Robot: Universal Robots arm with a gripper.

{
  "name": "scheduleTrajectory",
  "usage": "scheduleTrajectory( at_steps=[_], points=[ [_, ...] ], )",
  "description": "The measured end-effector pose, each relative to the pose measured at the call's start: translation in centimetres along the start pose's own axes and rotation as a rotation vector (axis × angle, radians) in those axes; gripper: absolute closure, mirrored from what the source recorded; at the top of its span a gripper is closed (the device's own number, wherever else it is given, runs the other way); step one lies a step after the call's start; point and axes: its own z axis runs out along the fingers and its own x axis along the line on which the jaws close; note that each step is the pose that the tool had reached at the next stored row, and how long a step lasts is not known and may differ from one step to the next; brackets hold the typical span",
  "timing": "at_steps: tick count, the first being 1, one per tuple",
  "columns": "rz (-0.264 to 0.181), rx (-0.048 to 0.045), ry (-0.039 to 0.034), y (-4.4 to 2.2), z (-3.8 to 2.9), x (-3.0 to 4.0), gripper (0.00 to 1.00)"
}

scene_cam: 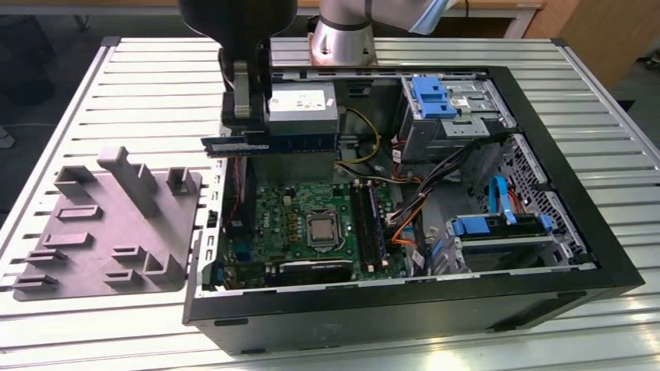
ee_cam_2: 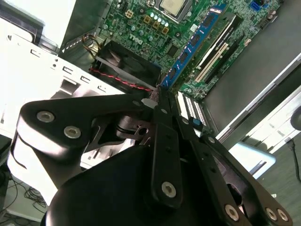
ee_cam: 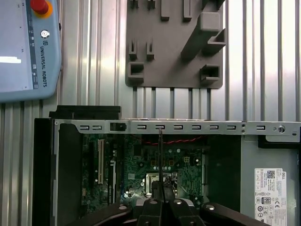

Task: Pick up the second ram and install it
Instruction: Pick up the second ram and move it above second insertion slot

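Between the fingers [scene_cam: 243, 116] of the gripper [scene_cam: 246, 139], closed tight partway along the stick, the second ram [scene_cam: 294, 144] jutted out level. Beneath the gripper lay the open computer case [scene_cam: 413, 309] with its green motherboard [scene_cam: 294, 209], clear of the stick; farther off sat a grey fixture tray [scene_cam: 103, 232].

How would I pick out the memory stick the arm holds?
Find the open black computer case on the slatted table. Over its edge on the exterior view's left, the gripper is shut on a thin blue memory stick, held level. Unlike the black slots on the green board below, it is blue and airborne.
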Motion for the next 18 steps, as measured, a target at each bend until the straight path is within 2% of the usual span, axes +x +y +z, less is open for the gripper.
scheduleTrajectory(
  at_steps=[6,18],
  points=[
    [0.000,0.0001,-0.0001,-0.56,-0.01,0.00,0.89],
    [0.000,0.0001,-0.0001,-1.23,-0.02,0.00,0.89]
  ],
)
